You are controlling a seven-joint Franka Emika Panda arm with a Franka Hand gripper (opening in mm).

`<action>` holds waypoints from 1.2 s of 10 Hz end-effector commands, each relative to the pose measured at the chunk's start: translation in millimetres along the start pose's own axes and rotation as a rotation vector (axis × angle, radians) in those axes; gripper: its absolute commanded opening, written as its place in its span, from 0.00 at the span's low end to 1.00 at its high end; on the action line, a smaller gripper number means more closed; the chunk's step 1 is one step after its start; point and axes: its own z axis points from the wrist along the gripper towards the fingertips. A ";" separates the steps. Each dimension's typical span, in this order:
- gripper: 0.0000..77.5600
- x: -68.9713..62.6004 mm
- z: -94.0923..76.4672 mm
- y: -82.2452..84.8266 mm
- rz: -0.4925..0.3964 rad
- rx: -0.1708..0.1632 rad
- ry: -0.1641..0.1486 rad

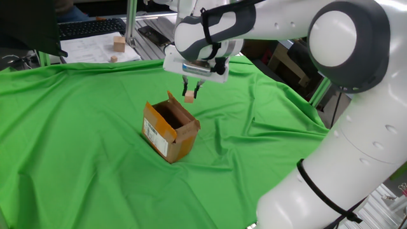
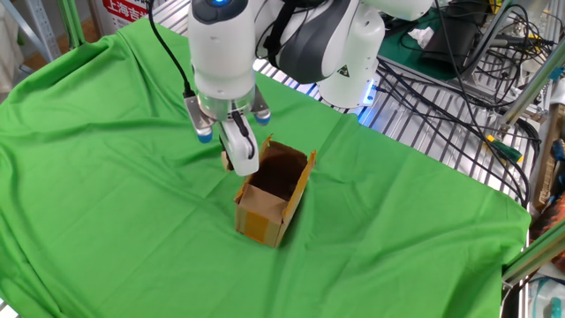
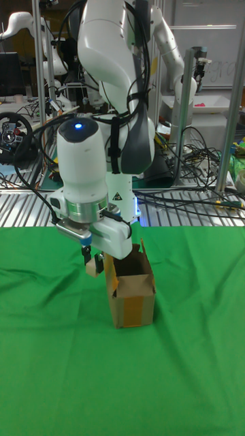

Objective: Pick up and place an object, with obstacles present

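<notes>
One small wooden cube (image 1: 189, 97) is pinched between the fingers of the gripper (image 1: 190, 94), held in the air above the green cloth (image 1: 76, 140) that covers the bench. It hangs just beside the upper rim of the cardboard box (image 1: 169, 131), outside it and not over the opening. The box stands upright on the cloth with its flaps raised, a white label on one side. On the far desk sit a larger wooden block (image 1: 119, 42) and a keyboard (image 1: 89, 27)

Table draped in wrinkled green cloth (image 1: 95, 165), open cardboard box (image 1: 169, 130) standing on it — flaps upright, label facing sideways
</notes>
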 end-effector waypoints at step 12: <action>0.02 0.4 -9.9 1.1 -0.382 -0.031 -0.056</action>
